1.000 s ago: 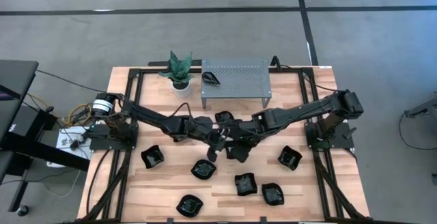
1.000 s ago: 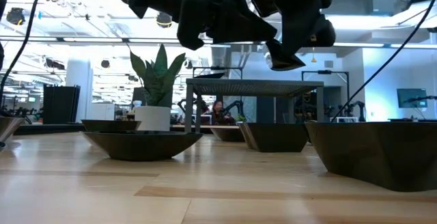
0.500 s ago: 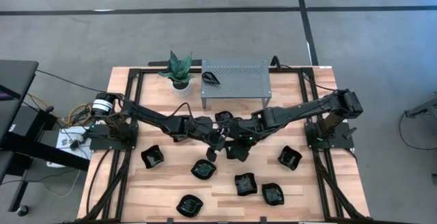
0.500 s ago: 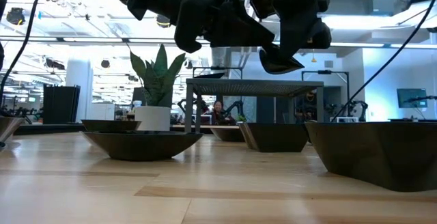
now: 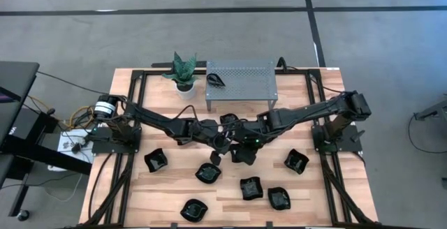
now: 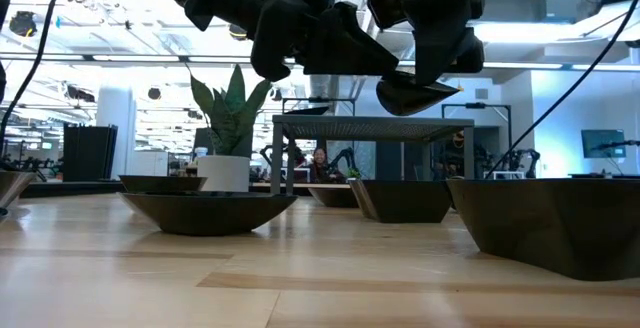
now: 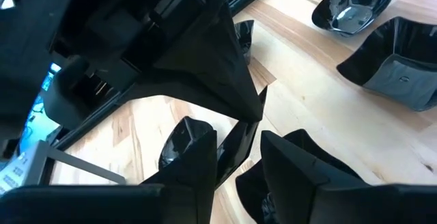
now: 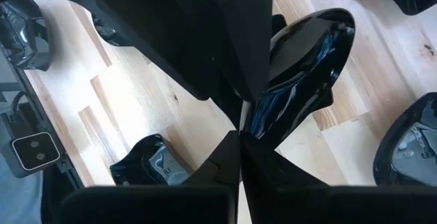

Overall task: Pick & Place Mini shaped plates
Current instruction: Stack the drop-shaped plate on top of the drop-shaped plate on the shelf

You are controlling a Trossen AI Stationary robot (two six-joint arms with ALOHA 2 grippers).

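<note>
Evenly and brightly lit from overhead, with only soft, short shadows on the pale wooden table (image 5: 174,187). Strongly backlit in the low view: bright ceiling strip lights (image 6: 560,30) behind, dark arms reduced to silhouettes. White glare streaks on the glossy black mini plates (image 7: 351,9). Blurred nearest the wrist lenses.

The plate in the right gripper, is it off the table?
Yes. The plate hangs clear above the table, pinched at its rim.

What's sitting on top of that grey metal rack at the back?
One small black dish lies near the left end of the perforated rack; the rest of its top looks bare. What lies beneath the rack is hidden from above.
</note>
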